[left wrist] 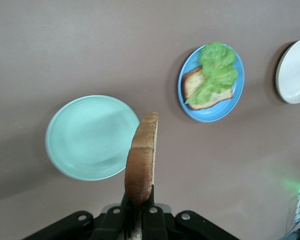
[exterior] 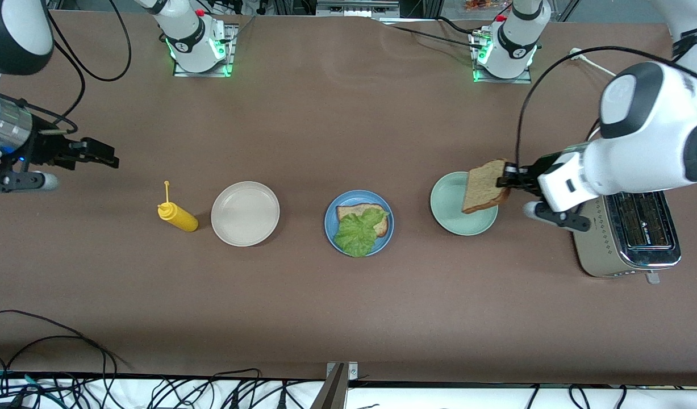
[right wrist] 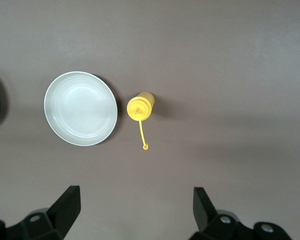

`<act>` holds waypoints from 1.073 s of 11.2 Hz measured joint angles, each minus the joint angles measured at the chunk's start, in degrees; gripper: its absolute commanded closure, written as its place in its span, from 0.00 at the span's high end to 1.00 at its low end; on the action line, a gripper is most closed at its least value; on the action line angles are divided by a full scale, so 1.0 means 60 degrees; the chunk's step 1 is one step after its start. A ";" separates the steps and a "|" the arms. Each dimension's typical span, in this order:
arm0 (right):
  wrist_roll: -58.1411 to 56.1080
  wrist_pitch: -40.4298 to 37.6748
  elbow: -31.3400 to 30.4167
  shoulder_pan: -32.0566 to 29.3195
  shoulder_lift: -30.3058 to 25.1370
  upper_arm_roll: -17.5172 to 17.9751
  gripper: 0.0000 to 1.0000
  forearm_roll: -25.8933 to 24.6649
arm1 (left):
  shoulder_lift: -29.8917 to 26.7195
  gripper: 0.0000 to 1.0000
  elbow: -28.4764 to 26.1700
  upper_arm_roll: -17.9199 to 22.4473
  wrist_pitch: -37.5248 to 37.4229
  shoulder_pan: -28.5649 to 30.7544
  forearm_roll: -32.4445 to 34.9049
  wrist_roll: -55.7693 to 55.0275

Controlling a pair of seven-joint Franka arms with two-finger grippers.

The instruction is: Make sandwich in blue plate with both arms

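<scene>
brown table [exterior: 337,130] carries three plates, toaster [exterior: 638,238], bottle [exterior: 179,216].

The left gripper [exterior: 503,182] pinches a bread slice [exterior: 484,186] over the green plate [exterior: 451,204]. On the blue plate [exterior: 331,218], lettuce [exterior: 358,232] covers another slice [exterior: 354,211]. The right gripper [exterior: 101,153] waits, fingers spread.

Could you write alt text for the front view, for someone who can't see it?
The left gripper holds a bread slice on edge over a pale green plate beside a toaster. Mid-table, a blue plate holds bread topped with lettuce. The right gripper waits open, up off the table.
</scene>
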 measured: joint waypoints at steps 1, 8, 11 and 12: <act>0.0000 -0.0013 -0.0091 0.0000 -0.0129 -0.0060 1.00 -0.0007 | 0.0165 0.00 0.0011 -0.0226 0.0339 -0.0112 -0.0038 -0.0360; 0.0076 0.0786 -0.0667 -0.0201 -0.0176 0.0600 1.00 -0.0894 | 0.1989 0.00 0.0477 -0.2219 0.3060 -0.0427 -0.0078 -0.2664; 0.0189 0.0818 -0.0672 -0.0243 -0.0223 0.0897 1.00 -0.1220 | 0.2650 0.00 0.0572 -0.2480 0.4224 -0.0774 -0.0078 -0.3416; 0.0187 0.0818 -0.0671 -0.0273 -0.0258 0.0896 1.00 -0.1221 | 0.2890 0.00 0.0583 -0.2558 0.4573 -0.0860 -0.0079 -0.3710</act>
